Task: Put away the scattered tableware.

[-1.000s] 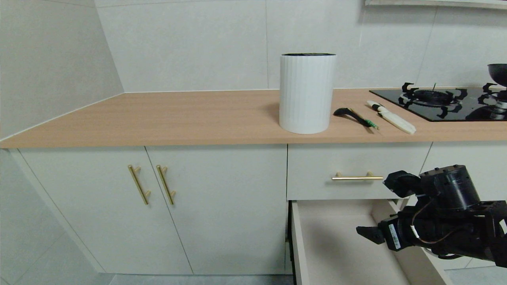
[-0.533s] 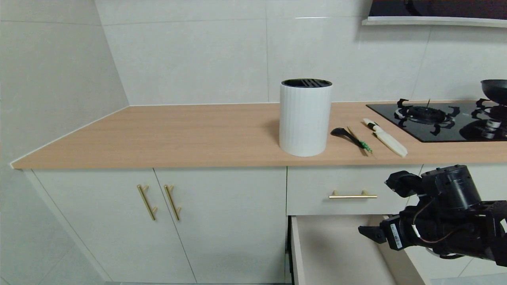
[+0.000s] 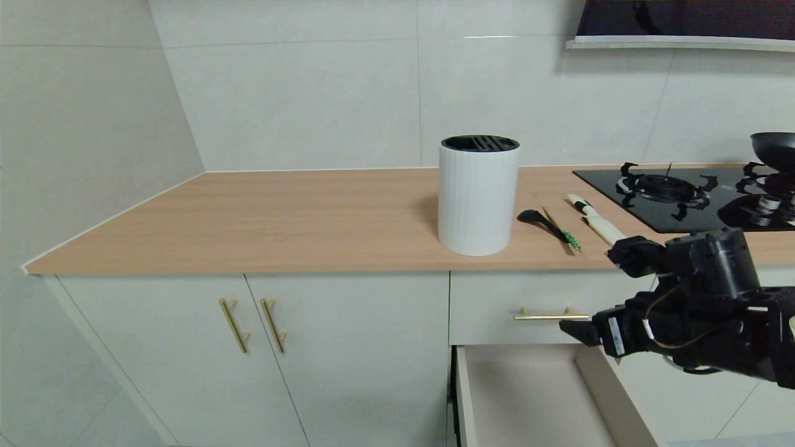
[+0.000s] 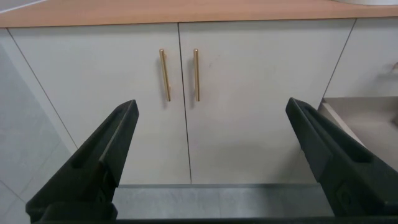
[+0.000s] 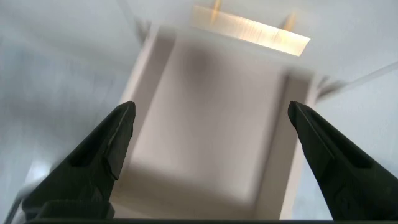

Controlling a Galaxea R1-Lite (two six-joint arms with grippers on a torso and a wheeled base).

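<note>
A black spoon (image 3: 538, 218), chopsticks with green ends (image 3: 563, 233) and a white-handled knife (image 3: 592, 216) lie on the wooden counter (image 3: 279, 223), right of a tall white ribbed holder (image 3: 477, 195). Under them the lower drawer (image 3: 528, 397) stands pulled out, its inside bare. My right gripper (image 3: 590, 288) hangs open above that drawer's right side, level with the upper drawer's handle, nothing between its fingers. In the right wrist view the right gripper (image 5: 210, 111) looks down into the drawer (image 5: 211, 149). My left gripper (image 4: 211, 106) is open, facing the cabinet doors (image 4: 180, 112).
A black gas hob (image 3: 683, 189) with a dark pan (image 3: 773, 146) takes up the counter's right end. The shut upper drawer has a gold handle (image 3: 549, 316). Two cabinet doors with gold handles (image 3: 248, 323) fill the left. A tiled wall closes the far left.
The head camera has risen, so the whole scene sits lower in the picture. My right gripper has lifted slightly to the height of the upper drawer's handle, still open.
</note>
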